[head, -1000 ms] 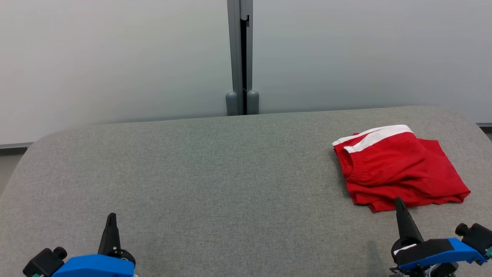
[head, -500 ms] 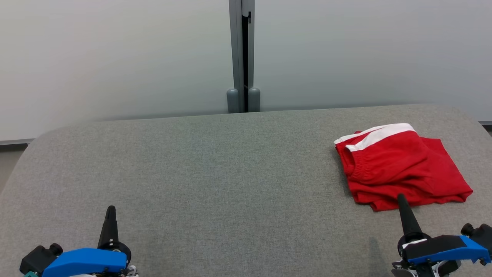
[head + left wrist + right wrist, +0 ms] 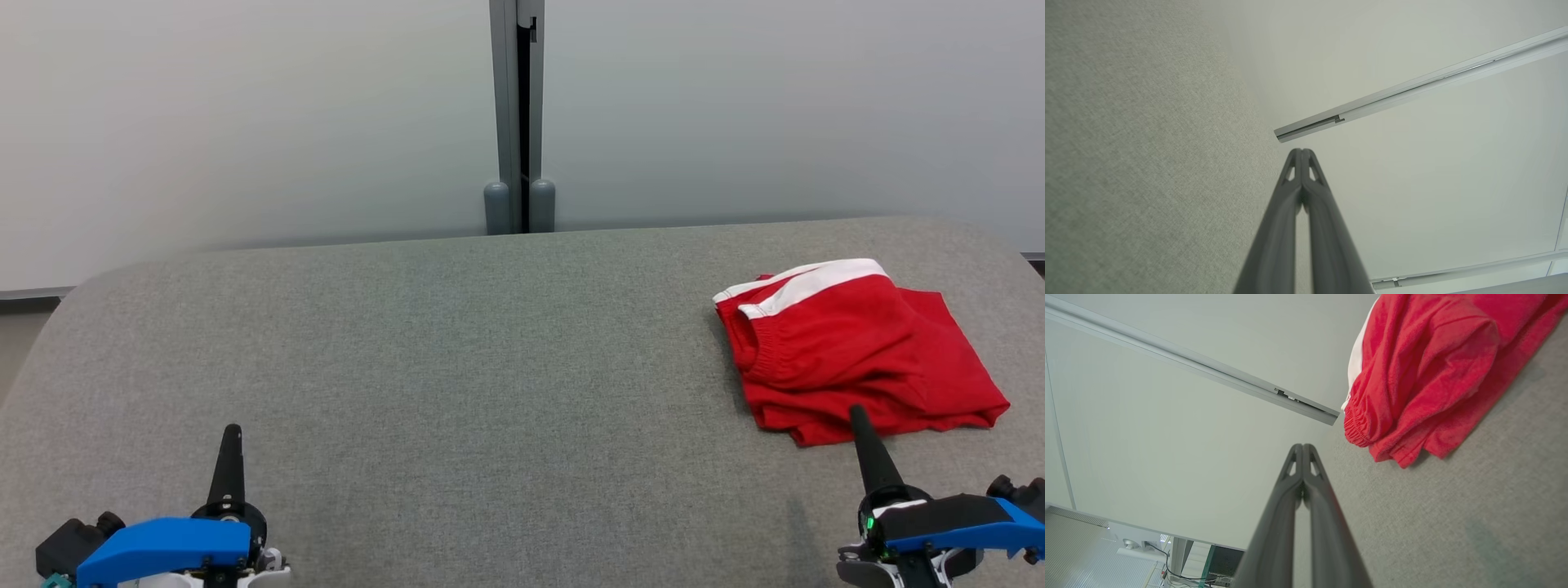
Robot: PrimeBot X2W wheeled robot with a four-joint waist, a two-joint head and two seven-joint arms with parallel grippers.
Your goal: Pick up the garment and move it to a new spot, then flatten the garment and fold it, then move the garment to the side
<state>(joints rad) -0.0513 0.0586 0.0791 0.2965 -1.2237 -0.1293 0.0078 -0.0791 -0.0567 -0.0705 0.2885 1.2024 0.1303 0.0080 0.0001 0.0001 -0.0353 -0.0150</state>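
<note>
A red cloth garment with a white band along its far edge (image 3: pixel 857 351) lies folded in a loose, rumpled rectangle on the grey woven-fabric tabletop (image 3: pixel 490 367), toward three o'clock in the head view, near the table's right border. Its gathered elastic edge faces nine o'clock; it looks like a pair of shorts, though the folds hide too much to be sure.

The right gripper (image 3: pixel 856 411) sits at five o'clock, its two long dark fingers pressed together with nothing between them. Its tip overlaps the garment's near hem in the head view. In the right wrist view the closed fingers (image 3: pixel 1302 447) point past the cloth (image 3: pixel 1425 375), which lies at one o'clock, clear of them.

The left gripper (image 3: pixel 232 429) sits at seven o'clock over bare tabletop, well apart from the garment. Its fingers are also pressed together and empty, as the left wrist view shows (image 3: pixel 1302 152).

At twelve o'clock behind the table, a grey metal post (image 3: pixel 520 122) divides pale wall panels (image 3: pixel 245 122).
</note>
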